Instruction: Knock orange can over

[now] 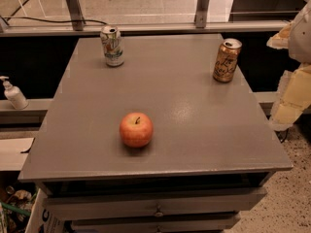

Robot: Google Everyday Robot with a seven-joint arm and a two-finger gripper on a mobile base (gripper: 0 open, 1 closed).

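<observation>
Front: 2 drawer fronts [155, 203] under the counter [194, 115], the top one pulled slightly out.

On the counter there are 3 items in total: 1 apple and 2 cans.
- Apple [136, 129]: 1, stem up. It sits a bit left of centre, closer to the front edge than the far one, well apart from both cans.
- Orange can [226, 60]: 1, upright, silver top up. It's near the far right corner, just in from the right edge.
- White can [112, 45]: 1, upright, near the far left corner and slightly further back than the orange can.

End effector [295, 89]: 1, off the counter past the right edge and partly cut by the frame. It's right of the orange can, apart from it, no contact. Apart or together: can't tell.

Off-counter left: 1 pump bottle [13, 93] on a lower ledge [29, 106].

Far: a rail [146, 28] runs along behind the far edge.
</observation>
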